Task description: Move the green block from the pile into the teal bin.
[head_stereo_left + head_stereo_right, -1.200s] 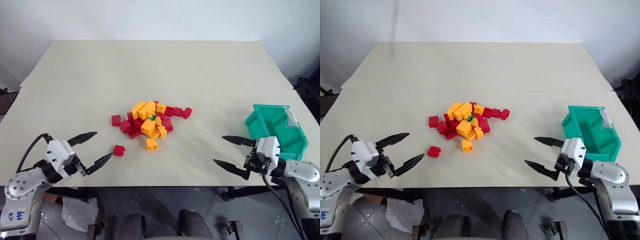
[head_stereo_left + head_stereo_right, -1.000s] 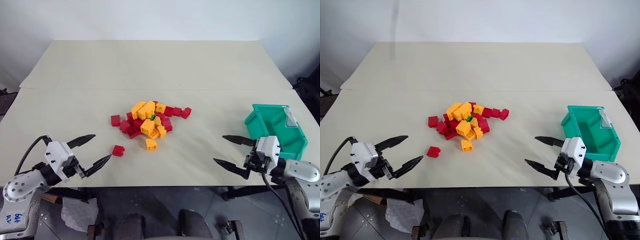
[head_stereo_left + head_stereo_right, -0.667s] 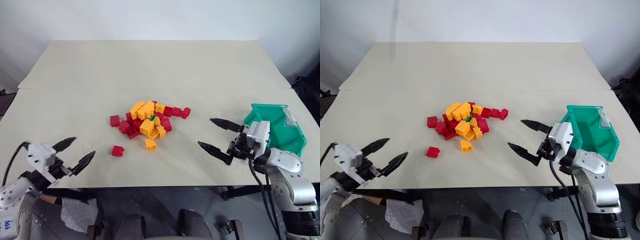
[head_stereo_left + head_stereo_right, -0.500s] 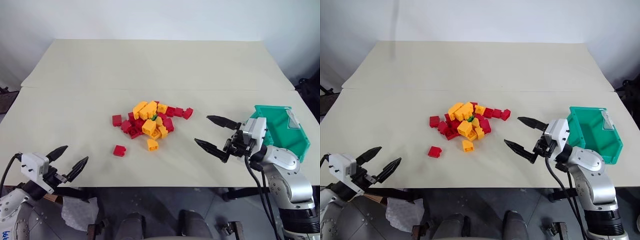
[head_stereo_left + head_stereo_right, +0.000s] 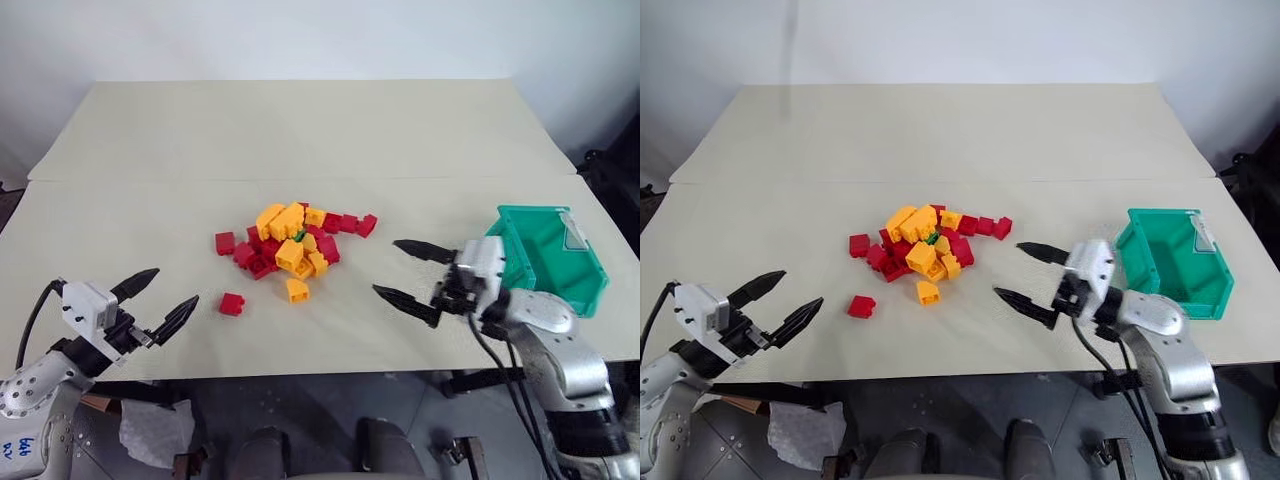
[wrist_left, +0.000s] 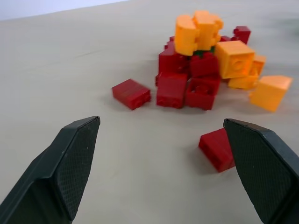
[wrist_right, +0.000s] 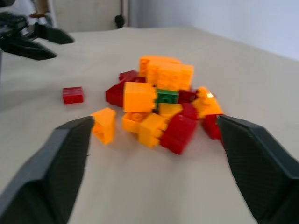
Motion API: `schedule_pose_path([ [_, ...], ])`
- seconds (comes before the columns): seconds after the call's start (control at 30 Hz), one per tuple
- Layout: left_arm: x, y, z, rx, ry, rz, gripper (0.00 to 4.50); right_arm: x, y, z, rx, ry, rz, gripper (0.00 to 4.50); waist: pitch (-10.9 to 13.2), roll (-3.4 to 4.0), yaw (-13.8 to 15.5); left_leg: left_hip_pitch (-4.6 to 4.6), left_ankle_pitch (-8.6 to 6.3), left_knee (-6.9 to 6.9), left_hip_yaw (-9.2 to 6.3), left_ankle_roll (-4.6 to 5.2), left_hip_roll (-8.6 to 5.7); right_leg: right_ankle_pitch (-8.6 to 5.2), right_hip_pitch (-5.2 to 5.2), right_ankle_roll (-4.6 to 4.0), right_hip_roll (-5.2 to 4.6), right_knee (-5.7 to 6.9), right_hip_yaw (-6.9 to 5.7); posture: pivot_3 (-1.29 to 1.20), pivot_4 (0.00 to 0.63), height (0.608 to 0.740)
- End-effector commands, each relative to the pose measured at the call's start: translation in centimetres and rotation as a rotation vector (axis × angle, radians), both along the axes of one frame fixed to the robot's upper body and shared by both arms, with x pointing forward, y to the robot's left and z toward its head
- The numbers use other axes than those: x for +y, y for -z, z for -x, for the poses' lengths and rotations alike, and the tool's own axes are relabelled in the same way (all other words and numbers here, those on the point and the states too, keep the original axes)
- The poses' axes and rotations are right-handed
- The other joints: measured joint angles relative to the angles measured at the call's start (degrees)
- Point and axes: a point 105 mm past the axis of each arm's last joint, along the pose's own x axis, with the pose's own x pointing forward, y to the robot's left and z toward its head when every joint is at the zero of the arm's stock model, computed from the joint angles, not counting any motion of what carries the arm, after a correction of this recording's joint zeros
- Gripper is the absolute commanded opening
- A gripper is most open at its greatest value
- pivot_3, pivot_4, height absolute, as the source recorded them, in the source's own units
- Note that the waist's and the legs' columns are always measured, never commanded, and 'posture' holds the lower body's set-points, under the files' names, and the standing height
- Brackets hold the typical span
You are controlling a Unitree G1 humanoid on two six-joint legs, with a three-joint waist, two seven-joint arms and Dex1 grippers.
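Observation:
The pile of red and yellow-orange bricks lies mid-table. The green block is wedged in its middle, mostly covered, between a yellow brick and red ones. The teal bin stands at the table's right side. My right gripper hangs open between the bin and the pile, pointing at the pile from a short way to its right, holding nothing. My left gripper is open and empty near the front left edge, aimed toward the pile. From the right wrist, the left gripper shows beyond the pile.
A single red brick lies apart at the pile's front left, and a yellow brick sits just in front of the pile. The cream table has bare room behind the pile. A seam crosses the tabletop behind the bricks.
My right gripper has moved left from beside the bin toward the pile, still open. The left gripper pulled back toward the near left edge, then returned partway. No brick has moved.

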Motion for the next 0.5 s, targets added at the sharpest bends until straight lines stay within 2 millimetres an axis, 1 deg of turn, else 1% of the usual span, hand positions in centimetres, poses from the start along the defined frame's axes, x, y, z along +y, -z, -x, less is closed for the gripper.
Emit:
schedule_pose_path([
  [0.03,-1.2,-1.1,0.6,-0.026,0.078,0.001,4.5,2.2,0.0,-0.5,-0.005,-0.052,0.033,3.28,0.0,0.01,-0.1,0.0,0.0,0.0,-0.01,0.0,0.0,0.0,-0.01,0.0,0.0,0.01,0.0,0.0,0.15,0.74],
  [0.13,-1.7,-0.8,0.9,-0.017,0.11,-0.01,4.5,5.0,0.7,-1.7,0.042,-0.092,0.078,2.22,0.0,0.01,-0.4,-0.02,-0.03,-0.01,-0.08,0.0,-0.01,0.0,-0.03,0.0,-0.01,0.0,0.0,0.0,0.15,0.74],
  [0.2,-2.0,-0.8,1.1,-0.018,0.125,0.001,4.5,6.6,0.8,-2.6,0.027,-0.104,0.104,1.63,0.0,0.02,-0.6,-0.01,-0.04,0.0,-0.08,-0.01,0.0,0.0,-0.04,0.0,-0.01,0.0,-0.01,0.0,0.15,0.74],
  [0.3,-2.4,-1.0,1.3,-0.024,0.136,0.002,4.5,8.6,0.0,-4.6,-0.001,-0.061,0.088,0.58,0.0,0.03,-0.6,-0.02,-0.05,-0.03,-0.09,-0.03,0.02,0.0,-0.1,-0.01,0.0,0.05,-0.02,0.0,0.15,0.74],
  [0.33,-2.5,-1.1,1.3,-0.034,0.141,-0.002,4.5,9.5,-0.2,-5.2,-0.009,-0.064,0.102,0.15,0.0,0.04,-0.7,-0.03,-0.05,-0.03,-0.08,-0.03,0.01,0.0,-0.11,-0.01,0.0,0.06,-0.02,0.0,0.15,0.74],
  [0.37,-2.7,-1.2,1.3,-0.041,0.145,-0.004,4.5,10.1,-0.2,-5.5,-0.014,-0.069,0.116,0.01,0.0,0.04,-0.7,-0.03,-0.05,-0.02,-0.09,-0.04,0.02,0.0,-0.11,-0.01,0.0,0.06,-0.02,0.0,0.15,0.74],
  [0.5,-3.3,-1.2,1.4,-0.048,0.159,0.014,4.5,12.8,-0.9,-7.0,-0.008,-0.07,0.137,0.01,0.0,0.05,-0.8,-0.03,-0.06,-0.02,-0.11,-0.05,0.02,0.0,-0.14,-0.01,0.0,0.11,-0.04,0.0,0.15,0.74],
])
